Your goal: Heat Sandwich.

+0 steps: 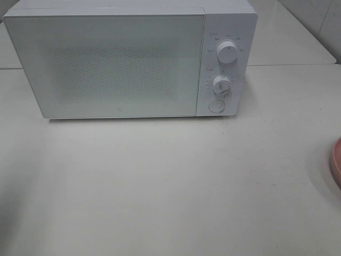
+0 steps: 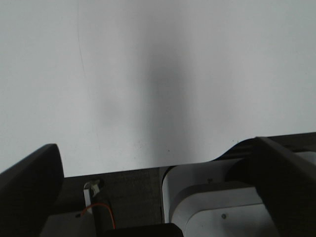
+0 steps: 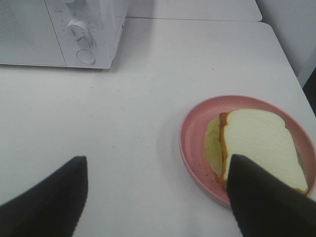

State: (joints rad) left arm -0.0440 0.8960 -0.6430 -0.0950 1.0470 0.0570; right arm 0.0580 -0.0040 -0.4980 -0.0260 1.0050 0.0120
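The sandwich (image 3: 259,138), white bread with a tan crust and a pale yellow-green layer, lies on a round pink plate (image 3: 193,129) in the right wrist view. My right gripper (image 3: 158,163) hovers over the table beside the plate, open and empty; one dark finger (image 3: 266,197) overlaps the near end of the sandwich in the picture. The white microwave (image 1: 117,64) stands at the back of the table with its door shut. Only a sliver of the pink plate (image 1: 337,162) shows in the high view. My left gripper (image 2: 154,148) is open over bare table, holding nothing.
The microwave's control panel (image 1: 224,64) on its right side carries two round knobs and a round button. The microwave (image 3: 59,29) lies well beyond the plate. A second white table (image 1: 298,37) adjoins behind. Neither arm shows in the high view.
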